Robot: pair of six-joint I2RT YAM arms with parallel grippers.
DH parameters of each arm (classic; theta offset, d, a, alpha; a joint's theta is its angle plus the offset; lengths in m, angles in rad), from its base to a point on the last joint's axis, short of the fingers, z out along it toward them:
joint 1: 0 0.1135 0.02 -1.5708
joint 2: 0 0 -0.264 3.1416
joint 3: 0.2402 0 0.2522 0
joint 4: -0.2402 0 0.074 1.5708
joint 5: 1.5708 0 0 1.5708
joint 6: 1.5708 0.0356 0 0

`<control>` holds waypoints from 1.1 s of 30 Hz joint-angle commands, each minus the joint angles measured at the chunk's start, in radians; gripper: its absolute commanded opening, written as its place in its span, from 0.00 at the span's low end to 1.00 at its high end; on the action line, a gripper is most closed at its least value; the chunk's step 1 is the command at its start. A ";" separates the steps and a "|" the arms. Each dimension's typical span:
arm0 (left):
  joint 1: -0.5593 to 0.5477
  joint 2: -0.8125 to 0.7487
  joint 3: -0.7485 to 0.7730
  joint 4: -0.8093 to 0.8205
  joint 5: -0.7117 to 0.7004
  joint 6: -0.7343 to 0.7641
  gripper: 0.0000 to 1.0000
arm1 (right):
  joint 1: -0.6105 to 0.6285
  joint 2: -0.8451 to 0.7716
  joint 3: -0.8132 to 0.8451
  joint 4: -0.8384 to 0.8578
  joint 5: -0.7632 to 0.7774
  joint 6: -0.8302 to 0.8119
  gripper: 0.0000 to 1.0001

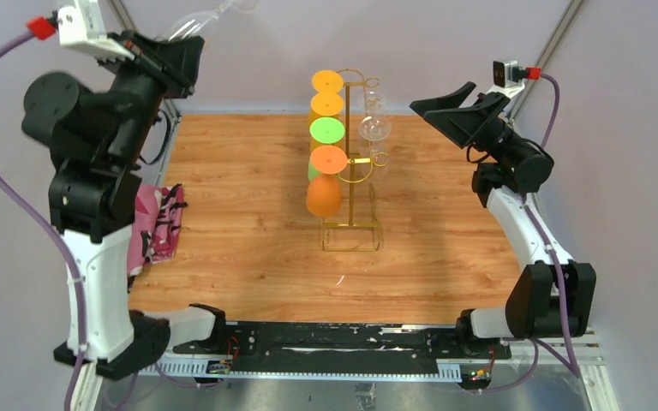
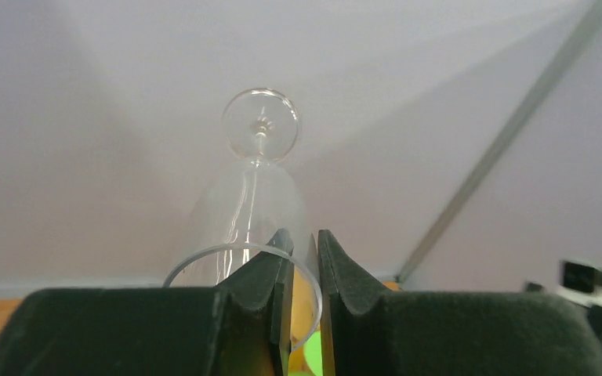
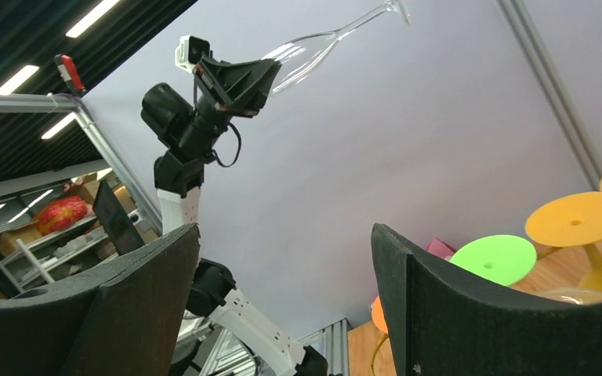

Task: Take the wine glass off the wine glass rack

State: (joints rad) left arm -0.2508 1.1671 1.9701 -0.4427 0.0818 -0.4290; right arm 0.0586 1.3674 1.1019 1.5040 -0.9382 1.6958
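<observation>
My left gripper (image 1: 190, 51) is raised high at the far left and is shut on the rim of a clear wine glass (image 1: 201, 21), well away from the rack. In the left wrist view the glass (image 2: 255, 196) points away, foot far, with one finger inside the bowl and one outside, gripper (image 2: 304, 243). The right wrist view shows that glass (image 3: 313, 48) held up in the air. The gold wire wine glass rack (image 1: 350, 193) stands mid-table with coloured plastic glasses (image 1: 326, 130) and clear glasses (image 1: 374, 127) hanging on it. My right gripper (image 1: 433, 107) is open and empty, right of the rack (image 3: 286, 235).
A pink patterned cloth (image 1: 158, 223) lies at the table's left edge beside the left arm. Grey walls and metal frame posts close the back and sides. The rack's rectangular base (image 1: 351, 235) sits on the wooden table top (image 1: 248, 257).
</observation>
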 commanded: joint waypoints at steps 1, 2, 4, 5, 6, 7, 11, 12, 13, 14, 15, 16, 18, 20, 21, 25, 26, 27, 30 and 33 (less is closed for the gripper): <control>0.004 0.283 0.319 -0.478 -0.316 0.093 0.00 | -0.048 -0.058 -0.013 -0.135 -0.051 -0.073 0.84; 0.011 0.342 0.377 -0.523 -0.334 0.101 0.00 | -0.064 -0.066 -0.014 -0.186 -0.061 -0.104 0.83; 0.057 0.430 0.417 -0.574 -0.266 0.085 0.00 | -0.087 -0.081 -0.011 -0.307 -0.077 -0.192 0.82; 0.085 0.459 0.403 -0.576 -0.198 0.071 0.00 | -0.090 -0.090 -0.010 -0.357 -0.083 -0.231 0.82; 0.104 0.487 0.381 -0.576 -0.168 0.054 0.00 | -0.092 -0.097 -0.009 -0.410 -0.088 -0.270 0.81; 0.115 0.506 0.357 -0.576 -0.161 0.050 0.00 | -0.093 -0.106 -0.008 -0.457 -0.088 -0.305 0.81; 0.154 0.611 0.348 -0.628 -0.168 0.064 0.00 | -0.094 -0.125 0.015 -0.674 -0.088 -0.455 0.80; 0.163 0.641 0.367 -0.652 -0.165 0.068 0.00 | -0.094 -0.125 0.021 -0.714 -0.086 -0.480 0.80; 0.169 0.668 0.383 -0.676 -0.165 0.072 0.00 | -0.094 -0.124 0.024 -0.746 -0.083 -0.499 0.80; 0.174 0.691 0.394 -0.695 -0.159 0.079 0.00 | -0.094 -0.117 0.027 -0.769 -0.082 -0.506 0.80; 0.178 0.711 0.402 -0.715 -0.159 0.085 0.00 | -0.094 -0.112 0.027 -0.775 -0.081 -0.507 0.80; 0.178 0.727 0.405 -0.742 -0.167 0.095 0.00 | -0.094 -0.105 0.028 -0.778 -0.081 -0.506 0.80; 0.181 0.755 0.410 -0.777 -0.160 0.123 0.00 | -0.094 -0.092 0.027 -0.779 -0.079 -0.499 0.80; 0.186 0.789 0.434 -0.832 -0.163 0.155 0.00 | -0.094 -0.079 0.025 -0.780 -0.078 -0.495 0.80; 0.189 0.809 0.444 -0.859 -0.168 0.169 0.00 | -0.094 -0.073 0.023 -0.781 -0.078 -0.493 0.80; 0.196 0.845 0.390 -0.909 -0.176 0.210 0.00 | -0.094 -0.050 0.020 -0.776 -0.079 -0.478 0.80; 0.195 0.851 0.375 -0.906 -0.173 0.213 0.00 | -0.094 -0.045 0.019 -0.768 -0.078 -0.474 0.80; 0.195 0.862 0.365 -0.907 -0.169 0.216 0.00 | -0.094 -0.041 0.018 -0.766 -0.077 -0.472 0.80; 0.195 0.891 0.356 -0.906 -0.178 0.220 0.00 | -0.094 -0.036 0.017 -0.769 -0.077 -0.471 0.80; 0.196 0.911 0.361 -0.903 -0.168 0.216 0.00 | -0.094 -0.039 0.010 -0.772 -0.076 -0.477 0.79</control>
State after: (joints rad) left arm -0.0650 2.0499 2.3322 -1.3235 -0.0952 -0.2398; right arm -0.0208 1.3338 1.1023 0.7269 -0.9970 1.2301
